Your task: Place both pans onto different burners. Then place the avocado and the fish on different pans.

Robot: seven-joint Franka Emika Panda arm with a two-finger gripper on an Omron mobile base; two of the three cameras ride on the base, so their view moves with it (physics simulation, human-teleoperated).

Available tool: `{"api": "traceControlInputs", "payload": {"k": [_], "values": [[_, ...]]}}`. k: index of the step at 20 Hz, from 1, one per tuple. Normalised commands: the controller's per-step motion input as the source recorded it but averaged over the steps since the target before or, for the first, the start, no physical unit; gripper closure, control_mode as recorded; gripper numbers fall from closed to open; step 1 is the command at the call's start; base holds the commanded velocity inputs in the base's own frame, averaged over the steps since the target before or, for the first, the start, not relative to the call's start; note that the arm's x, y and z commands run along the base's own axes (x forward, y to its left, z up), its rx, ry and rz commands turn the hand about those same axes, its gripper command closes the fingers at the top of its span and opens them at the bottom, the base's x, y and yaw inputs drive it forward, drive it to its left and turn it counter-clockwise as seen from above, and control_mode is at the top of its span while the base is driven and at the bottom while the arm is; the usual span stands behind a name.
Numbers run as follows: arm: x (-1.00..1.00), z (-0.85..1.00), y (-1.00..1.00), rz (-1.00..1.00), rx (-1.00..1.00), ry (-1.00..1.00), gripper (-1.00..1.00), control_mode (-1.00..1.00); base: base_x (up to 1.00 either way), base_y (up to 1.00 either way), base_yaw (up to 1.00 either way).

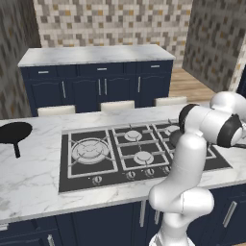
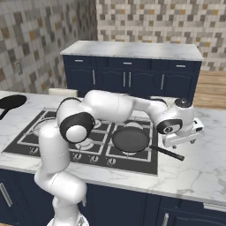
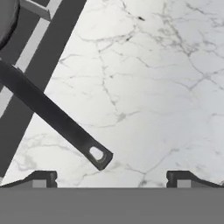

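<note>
We see a home kitchen, probably: a black gas cooktop (image 1: 139, 149) in a marble counter (image 1: 33, 178), navy cabinets (image 1: 101, 89), mosaic-tiled walls (image 1: 115, 21).

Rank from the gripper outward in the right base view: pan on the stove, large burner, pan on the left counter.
From the gripper, over the marble right of the cooktop:
1. Pan on the stove: right-front burner, handle pointing toward the gripper.
2. Large burner: left end of the cooktop, bare.
3. Pan on the left counter: past the cooktop's left edge, farthest.
</note>
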Motion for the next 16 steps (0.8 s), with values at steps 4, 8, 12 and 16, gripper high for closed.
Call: {"api": "traceControlInputs", "payload": {"k": [4, 8, 12, 16], "values": [[-0.05, -0.08, -0.16, -0.21, -0.16, 0.00, -1.00, -1.00, 0.00, 0.00, 0.00], [-0.08, -0.05, -0.25, -0.19, -0.14, -0.01, -1.00, -1.00, 0.00, 0.00, 0.00], [0.00, 0.00, -0.43, -0.14, -0.08, -0.02, -1.00, -1.00, 0.00, 0.00, 0.00], [-0.11, 0.00, -0.49, -0.18, 0.00, -0.05, -1.00, -1.00, 0.00, 0.00, 0.00]]}}
